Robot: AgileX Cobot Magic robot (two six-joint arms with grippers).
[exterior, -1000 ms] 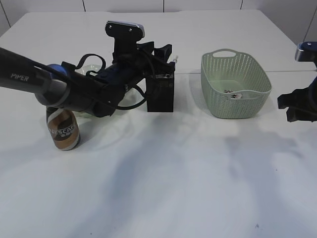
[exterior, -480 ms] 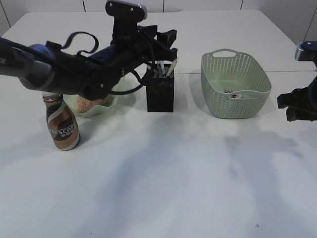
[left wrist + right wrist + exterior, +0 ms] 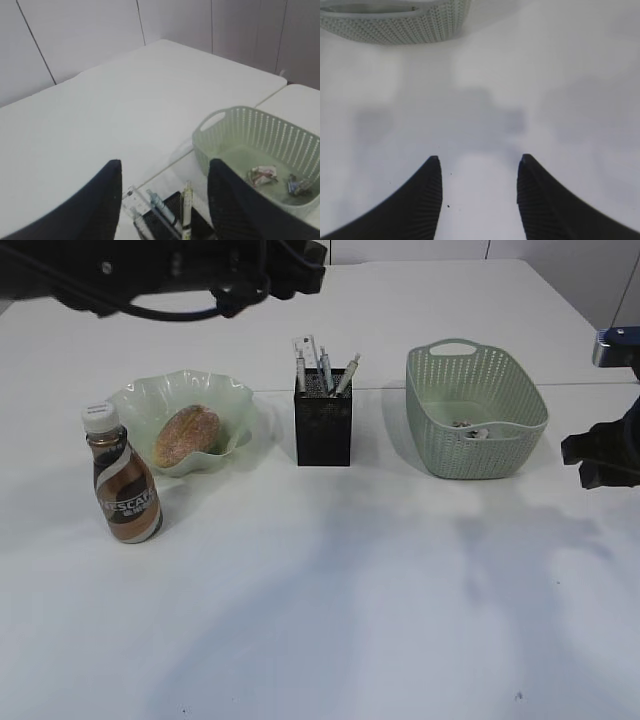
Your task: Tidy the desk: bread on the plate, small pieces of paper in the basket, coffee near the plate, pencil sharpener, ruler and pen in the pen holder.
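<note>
A wide white desk (image 3: pixel 330 620) is filling the frame, with pale wall panels behind it. At middle left the plate (image 3: pixel 140 405) is holding the bread (image 3: pixel 186 435), so that step is looking done. The coffee (image 3: pixel 124 490) is standing upright just in front of the plate's left side, near it as the task is asking. In the centre the pen holder (image 3: pixel 323 430) is carrying the ruler (image 3: pixel 309 348) and some pens (image 3: pixel 345 373), all leaning out of its top; a sharpener I cannot make out. At the right the basket (image 3: pixel 476 440) is keeping a few paper scraps (image 3: pixel 470 426) on its floor.

The left gripper (image 3: pixel 165 200) is hanging above the holder, at the upper left of the exterior view; its fingers are standing about half apart and gripping nothing. The right gripper (image 3: pixel 479 192) is waiting low over bare desk at the right edge, beside the basket, its fingers also half apart and empty.

In my judgement everything is sitting in its place and the tidying is nearly or fully complete.
</note>
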